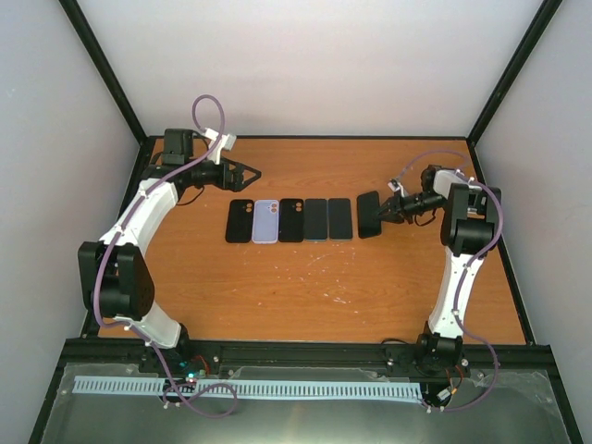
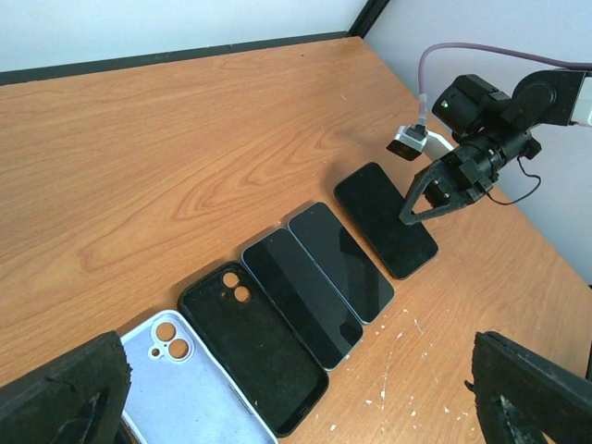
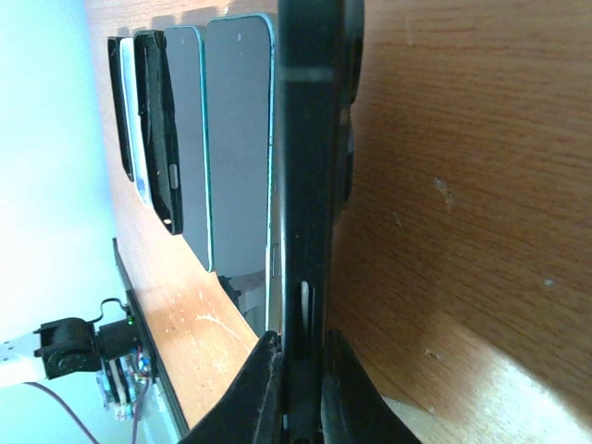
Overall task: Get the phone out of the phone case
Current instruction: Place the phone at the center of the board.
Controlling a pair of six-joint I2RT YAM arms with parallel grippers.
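Note:
A black bare phone [image 1: 369, 214] lies at the right end of a row on the orange table [image 1: 305, 277]. My right gripper [image 1: 386, 211] is shut on its right edge. In the right wrist view the phone shows edge-on [image 3: 310, 185], with the fingers [image 3: 261, 393] clamped on both faces. It also shows in the left wrist view [image 2: 384, 219], with the right gripper [image 2: 413, 211] at its side. I cannot tell whether it is lifted. My left gripper [image 1: 248, 173] is open and empty, hovering behind the row's left end.
The rest of the row, from the left, is a black empty case [image 1: 240, 220], a lavender empty case [image 1: 266, 220], another black empty case [image 1: 292, 220] and two bare phones [image 1: 316, 219] [image 1: 340, 218]. Black frame rails edge the table.

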